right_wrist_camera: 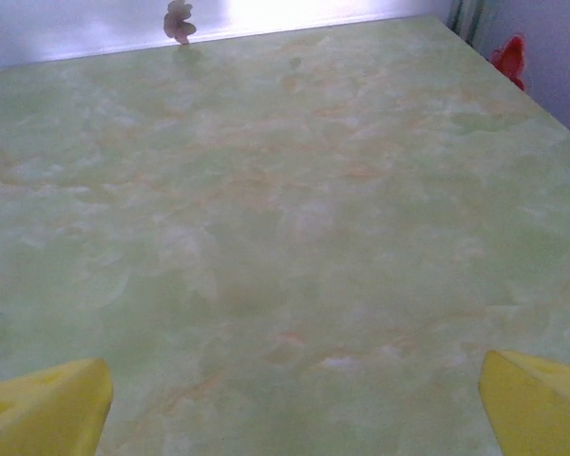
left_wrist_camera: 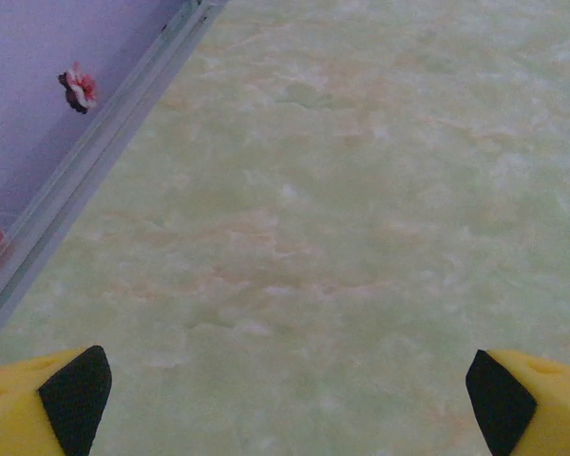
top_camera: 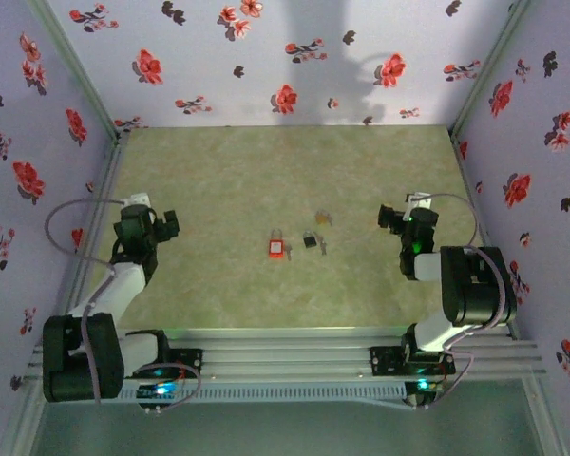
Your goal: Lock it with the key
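Note:
A small red padlock [top_camera: 276,247] lies flat near the middle of the green table in the top view. Just right of it lies a small black padlock, and a yellowish bit [top_camera: 322,218] rests a little farther back. My left gripper [top_camera: 158,224] sits well to the left of the lock, open with nothing between its fingers; its yellow fingertips [left_wrist_camera: 47,404] frame bare table. My right gripper [top_camera: 396,218] sits to the right of the black padlock, also open and empty, its yellow fingertips [right_wrist_camera: 52,408] wide apart over bare table.
Floral purple walls [top_camera: 266,57] close in the table at the back and both sides. An aluminium rail [left_wrist_camera: 95,161] runs along the left wall's foot. The arm bases [top_camera: 285,356] stand on rails at the near edge.

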{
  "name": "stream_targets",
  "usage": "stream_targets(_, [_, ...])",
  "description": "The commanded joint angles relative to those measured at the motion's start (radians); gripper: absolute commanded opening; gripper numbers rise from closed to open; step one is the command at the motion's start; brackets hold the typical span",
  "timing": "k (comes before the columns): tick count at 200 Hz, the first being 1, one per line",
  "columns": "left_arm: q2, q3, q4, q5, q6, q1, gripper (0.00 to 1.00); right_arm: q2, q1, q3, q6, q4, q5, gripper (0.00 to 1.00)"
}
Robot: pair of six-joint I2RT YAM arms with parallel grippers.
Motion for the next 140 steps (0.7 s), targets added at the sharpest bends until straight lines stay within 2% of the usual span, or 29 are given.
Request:
stream_targets(1, [0.029, -0.038, 0.178, 0.055, 0.074, 0.019, 1.00, 0.002, 0.001, -0.012, 0.019, 0.034, -0.020, 0.99])
stream_targets(29, [0.103, -0.045, 0.228, 0.083, 0.071, 0.038, 1.00, -0.005, 0.002, -0.011, 0.019, 0.022, -0.018, 0.99])
stream_targets(89, [0.194, -0.085, 0.473, 0.101, 0.061, 0.043, 1.00, -0.001, 0.002, -0.010, 0.020, 0.028, -0.020, 0.99])
stream_targets(140, [0.275, -0.092, 0.574, 0.149, 0.046, 0.043, 1.00, -0.001, 0.001, -0.010, 0.020, 0.027, -0.019, 0.99])
